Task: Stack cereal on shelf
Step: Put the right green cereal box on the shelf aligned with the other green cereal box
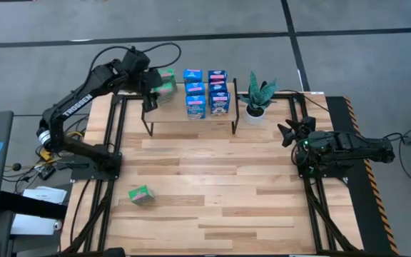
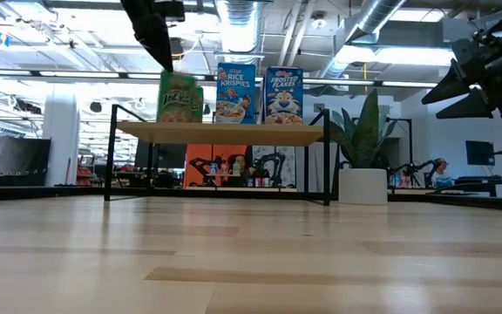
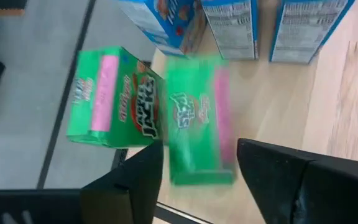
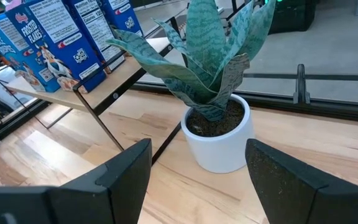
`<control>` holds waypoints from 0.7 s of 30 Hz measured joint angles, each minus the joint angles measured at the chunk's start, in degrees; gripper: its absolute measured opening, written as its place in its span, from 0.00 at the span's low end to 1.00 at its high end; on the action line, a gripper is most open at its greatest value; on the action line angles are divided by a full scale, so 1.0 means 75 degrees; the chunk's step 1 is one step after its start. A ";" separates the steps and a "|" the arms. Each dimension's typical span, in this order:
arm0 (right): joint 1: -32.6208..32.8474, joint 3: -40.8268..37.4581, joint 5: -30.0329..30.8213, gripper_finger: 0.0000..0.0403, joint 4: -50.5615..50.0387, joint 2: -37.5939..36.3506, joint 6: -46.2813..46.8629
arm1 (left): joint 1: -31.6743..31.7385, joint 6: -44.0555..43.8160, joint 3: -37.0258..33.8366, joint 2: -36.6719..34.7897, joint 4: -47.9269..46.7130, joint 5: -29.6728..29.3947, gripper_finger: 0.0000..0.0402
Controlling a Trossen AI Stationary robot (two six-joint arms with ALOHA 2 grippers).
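Observation:
The shelf [image 1: 191, 123] stands at the table's far side. On it stand several blue cereal boxes [image 1: 207, 91] in two rows and, at its left end, two green cereal boxes [image 1: 164, 83]. My left gripper [image 3: 201, 155] hangs open over the nearer green box [image 3: 197, 127], one finger on either side of its upper end. That box shows blurred, and its bottom rests on the shelf board [image 2: 225, 133]. A third green box [image 1: 140, 195] lies on the table, near left. My right gripper [image 4: 197, 180] waits open at the table's right, facing the potted plant.
A potted plant in a white pot [image 1: 257, 100] stands just right of the shelf, between it and my right gripper [image 1: 291, 132]. Black frame rails [image 1: 113, 143] run along both sides of the table. The wide middle of the tabletop [image 1: 212, 185] is bare wood.

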 joint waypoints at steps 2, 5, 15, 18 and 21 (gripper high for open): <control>0.0000 0.0000 -0.0003 0.71 0.0000 0.0002 0.0000 | 0.0000 0.0025 0.0000 0.0130 -0.0042 -0.0044 0.52; 0.0000 -0.0002 -0.0003 0.71 0.0000 0.0002 0.0000 | 0.0000 0.0097 0.0012 0.0348 0.0018 -0.0126 0.55; 0.0000 0.0000 -0.0003 0.71 0.0003 0.0000 0.0000 | -0.0195 0.0245 0.0000 0.0378 0.0176 -0.1180 0.56; 0.0000 -0.0002 -0.0003 0.71 0.0005 0.0000 0.0000 | -0.0274 0.0269 0.0000 0.0312 0.0442 -0.1219 0.56; 0.0000 -0.0001 -0.0003 0.71 0.0004 0.0000 0.0000 | -0.0342 0.0256 -0.0003 0.0311 0.0563 -0.1303 0.56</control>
